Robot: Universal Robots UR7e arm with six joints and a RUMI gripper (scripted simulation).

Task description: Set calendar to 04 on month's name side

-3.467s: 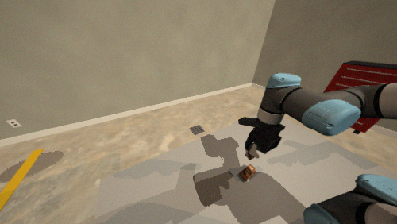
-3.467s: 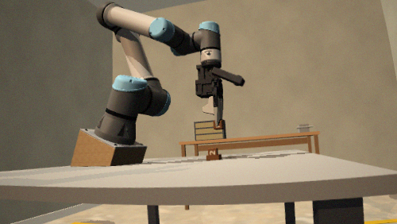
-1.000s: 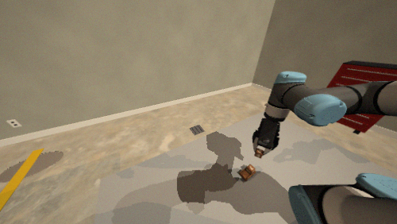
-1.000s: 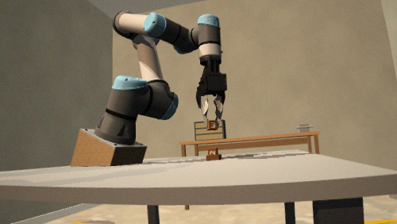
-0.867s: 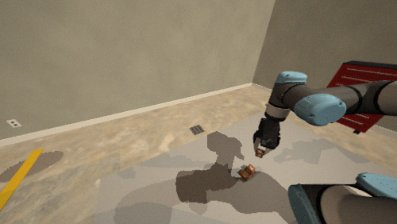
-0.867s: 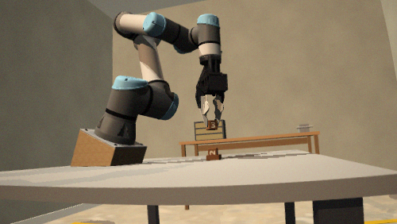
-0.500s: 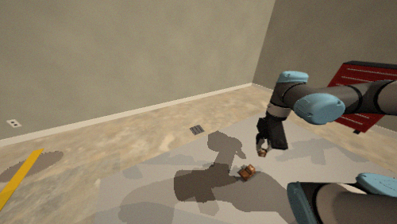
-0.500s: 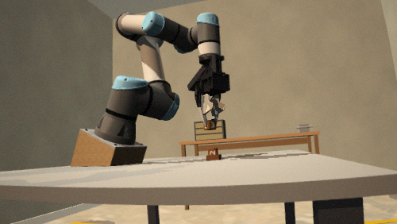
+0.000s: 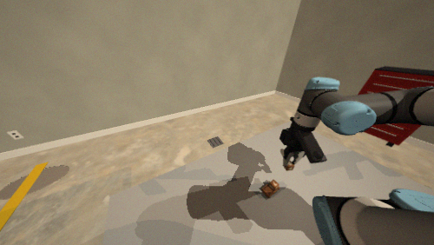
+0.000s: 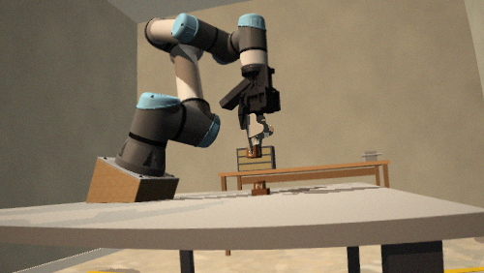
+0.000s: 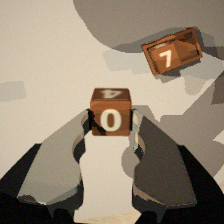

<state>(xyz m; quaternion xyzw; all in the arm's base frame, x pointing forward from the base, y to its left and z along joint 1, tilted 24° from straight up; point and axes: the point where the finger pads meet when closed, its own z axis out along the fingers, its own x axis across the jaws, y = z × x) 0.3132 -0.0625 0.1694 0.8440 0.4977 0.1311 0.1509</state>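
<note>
1 big tbl., lt. grey (image 9: 369, 178) (image 10: 290, 215) (image 11: 40, 130), w/ UR arm (image 9: 384, 109) (image 10: 189, 73) reaching over it; gripper (image 9: 289, 165) (image 10: 253, 151) (image 11: 111, 110) closed on a brown cube (image 9: 289, 167) (image 10: 254, 153) (image 11: 111, 117), approx. level, above tbl. & apart from tray; wrist cam shows its 0 upright, 4 inverted on adj. face; brown tray (image 9: 267, 195) (image 10: 261, 192) (image 11: 149, 61) on tbl. holds other cube (image 9: 273, 184) (image 10: 261, 184) (image 11: 167, 58), no. 7 visible

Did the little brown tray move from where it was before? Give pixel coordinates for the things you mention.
No, the tray (image 9: 266, 191) (image 10: 260, 192) (image 11: 198, 43) sits in the same spot compared with the floor vent (image 9: 214, 142).
</note>
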